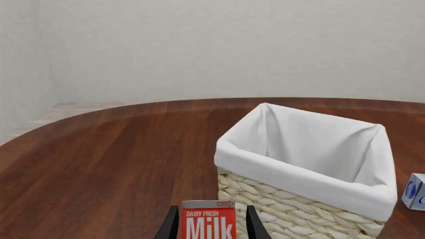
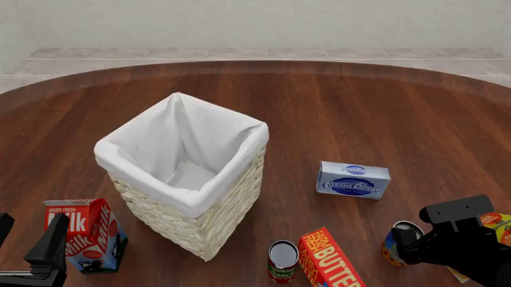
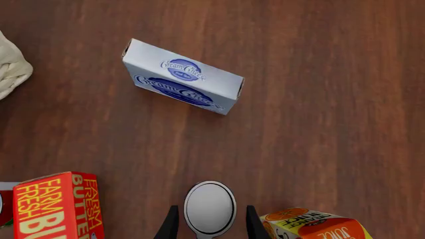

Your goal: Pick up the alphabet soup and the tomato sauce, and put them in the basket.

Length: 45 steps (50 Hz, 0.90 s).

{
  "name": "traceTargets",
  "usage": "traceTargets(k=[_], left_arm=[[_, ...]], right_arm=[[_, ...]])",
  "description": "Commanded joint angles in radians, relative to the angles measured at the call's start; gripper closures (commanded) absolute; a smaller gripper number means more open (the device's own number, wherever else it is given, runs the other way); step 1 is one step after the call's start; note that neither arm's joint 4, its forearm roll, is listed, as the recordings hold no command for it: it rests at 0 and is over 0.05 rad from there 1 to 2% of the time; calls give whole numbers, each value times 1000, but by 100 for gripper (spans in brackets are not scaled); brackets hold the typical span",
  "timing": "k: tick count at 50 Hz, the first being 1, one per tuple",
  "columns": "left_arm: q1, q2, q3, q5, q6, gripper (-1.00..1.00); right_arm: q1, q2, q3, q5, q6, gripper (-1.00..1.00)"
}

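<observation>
Basket (image 2: 191, 197): upright on the table (image 2: 383, 113), left of centre in front view; white liner folded over rim, inside bare.
Tomato sauce (image 2: 281, 261): upright at the basket's 5 o'clock, near edge, just beside the butter box (image 2: 329, 258).
Alphabet soup (image 2: 397, 242): upright at the butter box's 3 o'clock, partly hidden by the right arm.
Right gripper (image 3: 210, 225): above the soup can, fingers spread wide, one either side of the silver top; contact cannot be told.
Left gripper (image 1: 211, 226): fingers apart, flanking the milk carton (image 2: 84, 234); whether they touch it cannot be told.
Cream cheese box (image 2: 353, 179): lying flat at the basket's 3 o'clock, well apart.
Juice carton (image 3: 315, 225): just beside the soup.
</observation>
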Motion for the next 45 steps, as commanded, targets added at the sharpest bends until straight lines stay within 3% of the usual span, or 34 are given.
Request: traceTargets(k=[1,18,45], left_arm=[[0,0,0,0,0,-100],[0,0,0,0,0,-100],[0,0,0,0,0,-100]], right_arm=[[-2,31,29,-50,8,-100],[2,86,57,-120,19,-100],[-8,131,54,-138,28,-100]])
